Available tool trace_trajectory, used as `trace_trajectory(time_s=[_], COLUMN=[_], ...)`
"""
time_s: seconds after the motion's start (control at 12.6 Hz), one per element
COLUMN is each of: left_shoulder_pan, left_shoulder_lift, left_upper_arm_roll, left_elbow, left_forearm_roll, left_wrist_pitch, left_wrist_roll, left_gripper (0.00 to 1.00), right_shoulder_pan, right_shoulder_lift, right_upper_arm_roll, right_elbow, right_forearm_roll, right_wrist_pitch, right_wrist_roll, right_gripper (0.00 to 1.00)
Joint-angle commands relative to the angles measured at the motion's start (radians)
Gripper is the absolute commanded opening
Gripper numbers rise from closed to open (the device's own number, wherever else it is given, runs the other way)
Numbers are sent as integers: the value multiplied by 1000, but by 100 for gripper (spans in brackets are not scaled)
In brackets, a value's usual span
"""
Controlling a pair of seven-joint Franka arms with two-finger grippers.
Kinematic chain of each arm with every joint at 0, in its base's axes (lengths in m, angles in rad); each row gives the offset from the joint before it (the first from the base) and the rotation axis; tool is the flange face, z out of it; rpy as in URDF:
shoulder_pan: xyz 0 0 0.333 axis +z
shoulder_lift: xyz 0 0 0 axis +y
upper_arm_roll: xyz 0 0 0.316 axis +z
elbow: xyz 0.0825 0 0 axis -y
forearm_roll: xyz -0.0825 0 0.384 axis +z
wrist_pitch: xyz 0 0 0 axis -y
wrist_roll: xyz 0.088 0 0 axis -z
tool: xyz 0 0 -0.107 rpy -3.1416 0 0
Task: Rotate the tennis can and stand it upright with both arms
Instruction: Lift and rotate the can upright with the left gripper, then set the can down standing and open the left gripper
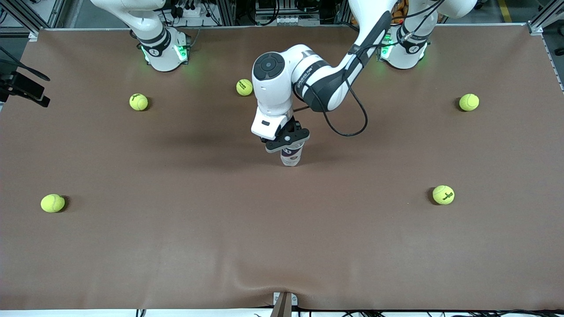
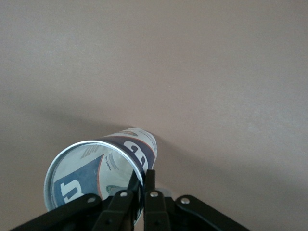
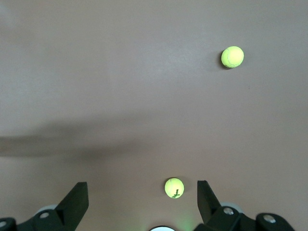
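We found the tennis can (image 1: 291, 156) upright at table centre, the left gripper (image 2: 143, 179) pinching its rim at four o'clock. The right gripper (image 3: 143, 199) waited agape above the balls. Uprighting looked finished; release should follow.

Your table (image 1: 176, 246) is covered in plain matte brown. The can (image 1: 291, 155) carries a white and dark blue label with white lettering, and its rim (image 2: 91, 144) is silvery. The balls are yellow-green, one (image 1: 443, 194) with dark print on it, another (image 1: 52, 203) plain from where you look. Both arms are white with dark grey joints, and the left arm (image 1: 308, 79) trails a black cable. The bases glow green. The left gripper (image 1: 286, 140) and the right gripper (image 3: 142, 202) are black.
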Motion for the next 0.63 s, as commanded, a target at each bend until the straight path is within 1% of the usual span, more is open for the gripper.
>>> trace_trajectory(time_s=[0.0,0.08,0.16,0.4,0.47,0.55], left_shoulder_pan=[-7,-7,-3,15,42,85], left_shoulder_lift=[9,-6,-44,-158,-225,-268], left_upper_arm_roll=[12,12,12,9,18,12], left_elbow=[27,27,26,26,23,21], left_forearm_roll=[25,26,26,22,14,11], left_wrist_pitch=[-22,-25,-37,-129,-150,-198], left_wrist_roll=[-22,-20,-14,3,53,99], left_gripper=[100,100,100,100,100,100], right_shoulder_pan=[3,1,3,3,3,3], right_shoulder_lift=[6,6,6,6,6,6], right_upper_arm_roll=[1,1,1,1,1,1], right_elbow=[20,20,20,20,20,20], right_forearm_roll=[-8,-8,-8,-8,-8,-6], right_wrist_pitch=[-8,-8,-8,-8,-8,-8], right_wrist_roll=[0,0,0,1,1,1], right_gripper=[100,100,100,100,100,100])
